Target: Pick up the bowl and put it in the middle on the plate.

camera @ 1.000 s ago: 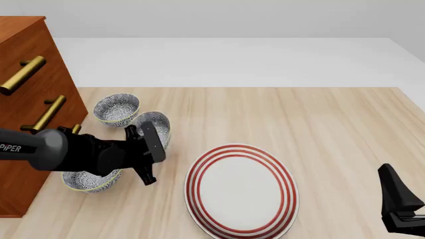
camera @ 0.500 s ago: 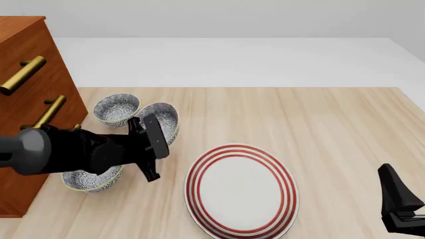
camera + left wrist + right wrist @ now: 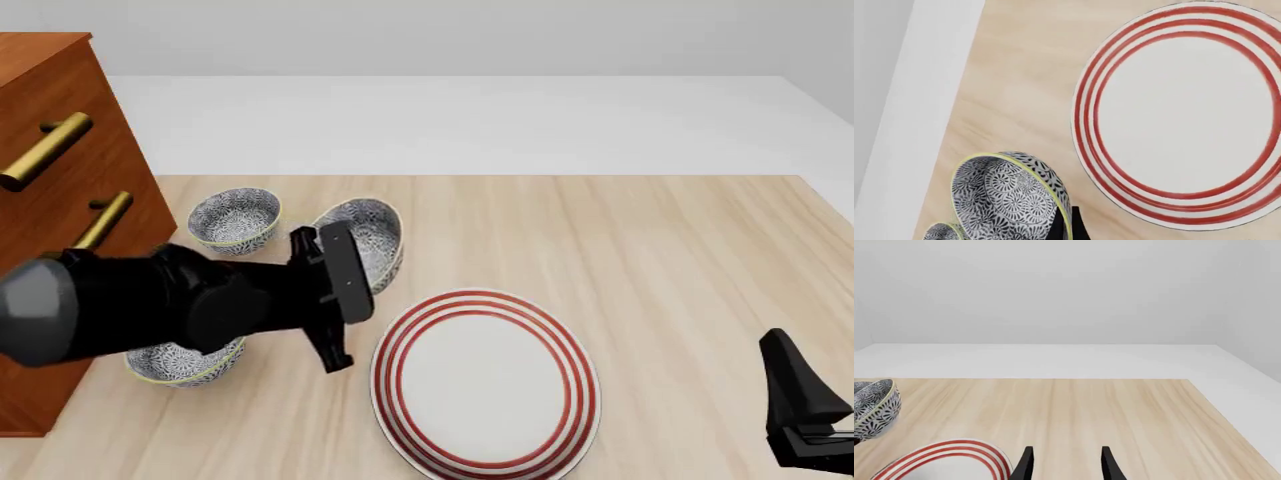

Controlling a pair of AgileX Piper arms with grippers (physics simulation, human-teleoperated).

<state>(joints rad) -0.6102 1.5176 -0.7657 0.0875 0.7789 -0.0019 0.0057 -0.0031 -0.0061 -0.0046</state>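
So going from the left: the wooden drawer unit point(image 3: 54, 200) with brass handles is sitting at the edge, and two of the patterned bowls are staying put on the table point(image 3: 641, 240), one point(image 3: 235, 218) near the back and one point(image 3: 187, 360) half hidden under the left arm. The left gripper point(image 3: 340, 290) is clamping the rim of the bowl point(image 3: 367, 240), which is tilted and lifted off the wood. Compared with a second ago it's been travelling rightward and a bit up, so it's now hanging just beside the plate point(image 3: 483, 378), near its far-left edge, not over the centre yet. The left wrist view is showing the same thing: the bowl point(image 3: 1011, 197) off to one side of the plate point(image 3: 1181, 115), with the red rings fully clear. So the pick looks done and the carry is underway; I'd guess it needs more travel toward the middle, then levelling before lowering. Far right, the right gripper point(image 3: 807, 415) is parked with its fingers point(image 3: 1109, 465) spread, holding nothing.
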